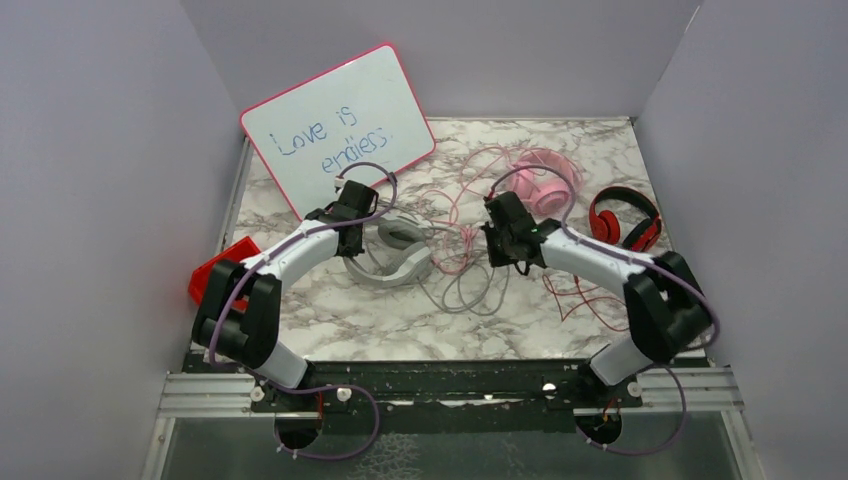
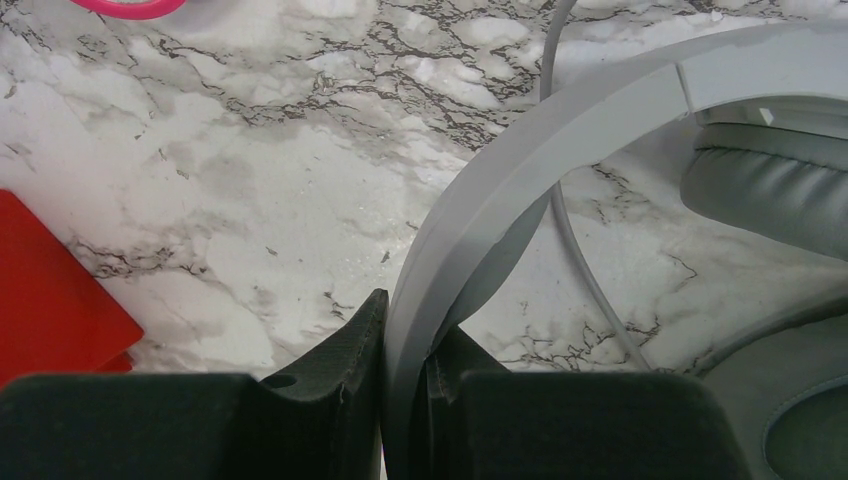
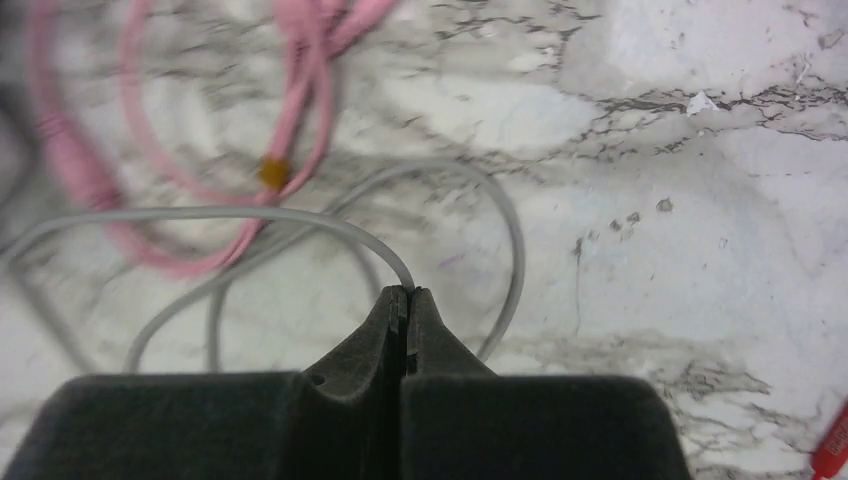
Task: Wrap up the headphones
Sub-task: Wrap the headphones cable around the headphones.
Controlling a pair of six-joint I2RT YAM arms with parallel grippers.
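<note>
The grey headphones [image 1: 398, 262] lie on the marble table between my arms. My left gripper [image 1: 352, 228] [image 2: 405, 312] is shut on their grey headband [image 2: 560, 130], which rises from between the fingers; a grey ear pad [image 2: 770, 190] shows to the right. Their thin grey cable [image 1: 465, 295] [image 3: 250, 215] loops across the marble, and my right gripper [image 1: 507, 247] [image 3: 407, 292] is shut on it at the fingertips. The pink headphones [image 1: 545, 185] lie at the back with their pink cable [image 1: 460, 200] [image 3: 300, 130] tangled nearby. The red-and-black headphones [image 1: 625, 220] sit at the right.
A pink-framed whiteboard [image 1: 340, 125] leans at the back left. A red flat object [image 1: 199, 281] [image 2: 50, 290] lies by the left wall. A red cable [image 1: 580, 295] trails near my right arm. Grey walls close in the table [image 1: 420, 320] on three sides.
</note>
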